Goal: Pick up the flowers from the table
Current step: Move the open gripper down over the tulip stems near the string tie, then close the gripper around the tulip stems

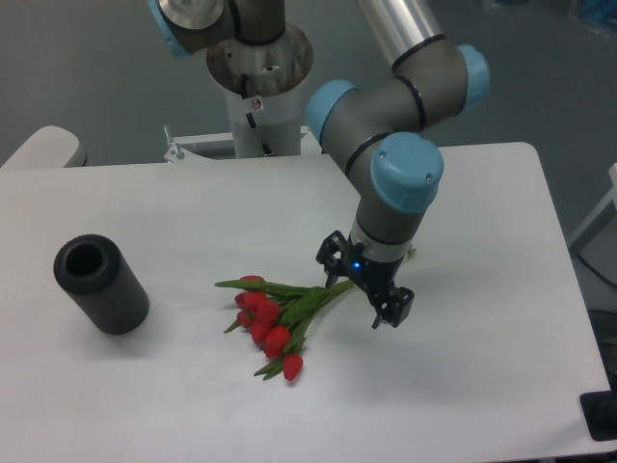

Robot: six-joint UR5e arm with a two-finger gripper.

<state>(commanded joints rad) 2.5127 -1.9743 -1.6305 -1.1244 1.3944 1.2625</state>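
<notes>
- The flowers (275,311) lie flat on the white bench (193,207), near its middle, with the red heads toward the front and the stems pointing to the right.
- The gripper (365,289) hangs above and to the right of the red heads, and its two fingers (396,309) are spread.
- A black hollow cylinder (100,285) stands upright at the left, well apart from the flowers.

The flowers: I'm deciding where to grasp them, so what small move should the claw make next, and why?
Probably down and to the left, then close. The claw hangs open above and to the right of the red heads of the flowers, and they lie flat on the table.
</notes>
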